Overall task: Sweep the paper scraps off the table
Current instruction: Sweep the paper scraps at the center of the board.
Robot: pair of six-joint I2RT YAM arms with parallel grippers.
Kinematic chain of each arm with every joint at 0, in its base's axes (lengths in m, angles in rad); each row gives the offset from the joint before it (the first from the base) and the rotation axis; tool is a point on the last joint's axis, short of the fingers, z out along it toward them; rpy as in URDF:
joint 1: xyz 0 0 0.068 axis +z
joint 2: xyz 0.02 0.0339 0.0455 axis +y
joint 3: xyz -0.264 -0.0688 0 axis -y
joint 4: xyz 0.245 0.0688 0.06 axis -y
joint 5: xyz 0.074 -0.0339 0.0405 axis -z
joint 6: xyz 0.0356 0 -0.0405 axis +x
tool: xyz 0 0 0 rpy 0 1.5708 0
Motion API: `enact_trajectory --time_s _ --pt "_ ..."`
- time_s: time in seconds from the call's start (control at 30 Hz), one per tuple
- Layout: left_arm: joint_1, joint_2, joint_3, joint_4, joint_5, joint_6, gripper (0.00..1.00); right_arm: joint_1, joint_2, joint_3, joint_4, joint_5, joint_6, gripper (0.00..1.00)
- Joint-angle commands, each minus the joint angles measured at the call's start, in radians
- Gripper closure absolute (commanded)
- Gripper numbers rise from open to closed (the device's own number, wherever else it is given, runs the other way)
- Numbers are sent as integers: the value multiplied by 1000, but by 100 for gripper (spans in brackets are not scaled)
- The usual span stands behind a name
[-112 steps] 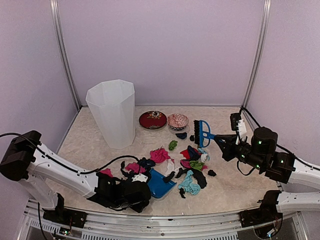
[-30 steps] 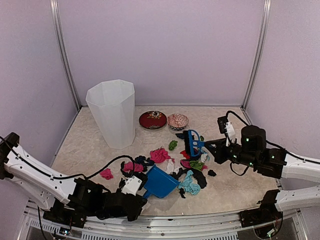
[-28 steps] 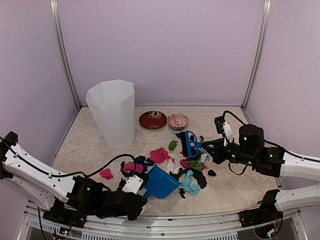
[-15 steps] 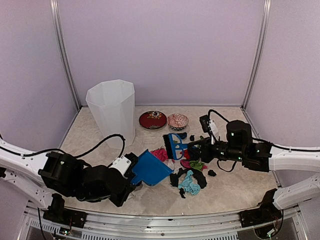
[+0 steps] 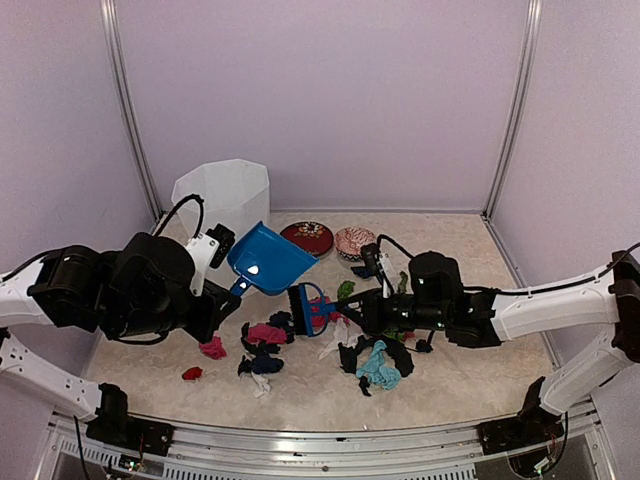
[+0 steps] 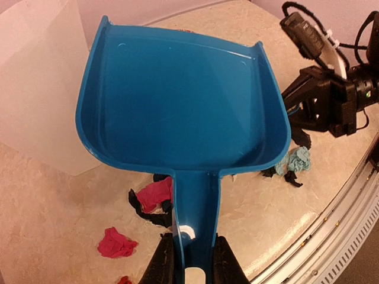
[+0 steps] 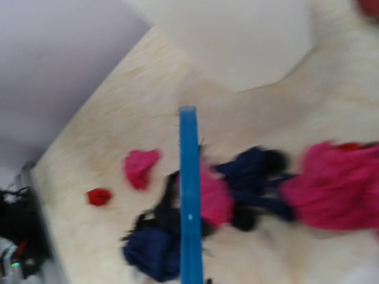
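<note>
— Where are the paper scraps (image 5: 266, 333) lying?
— They're lying on the beige tabletop (image 5: 470, 385), at 5 o'clock from the left end effector (image 6: 190, 263), which is clamping the empty dustpan (image 6: 177, 106), and 6 to 8 o'clock from the right end effector (image 5: 362, 300), which is pinching the brush (image 5: 308, 308).
— Changes?
— The dustpan is riding higher, the brush farther left. Lilac walls (image 5: 330, 100) are enclosing everything.

bin (image 5: 225, 190) back-left | blue dustpan (image 5: 270, 258) tilted beside it | brush (image 5: 308, 308) centre | red bowl (image 5: 314, 236), pink bowl (image 5: 354, 241) beside it, perhaps touching
</note>
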Motion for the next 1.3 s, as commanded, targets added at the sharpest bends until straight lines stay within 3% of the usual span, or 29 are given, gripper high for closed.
enact_trajectory --time_s 0.0,0.37,0.73,1.07,1.27 --pt "24 -9 59 60 24 132 100 59 120 86 171 -61 105 100" --pt "74 -30 152 141 -16 270 100 128 519 367 320 -283 242 100" --pt "93 -55 131 184 -26 323 100 167 737 705 117 -433 230 100" --pt "93 -106 93 184 3 301 100 177 920 956 -57 -443 312 100" --pt "91 -135 68 175 14 286 100 179 974 1024 -119 -411 350 100"
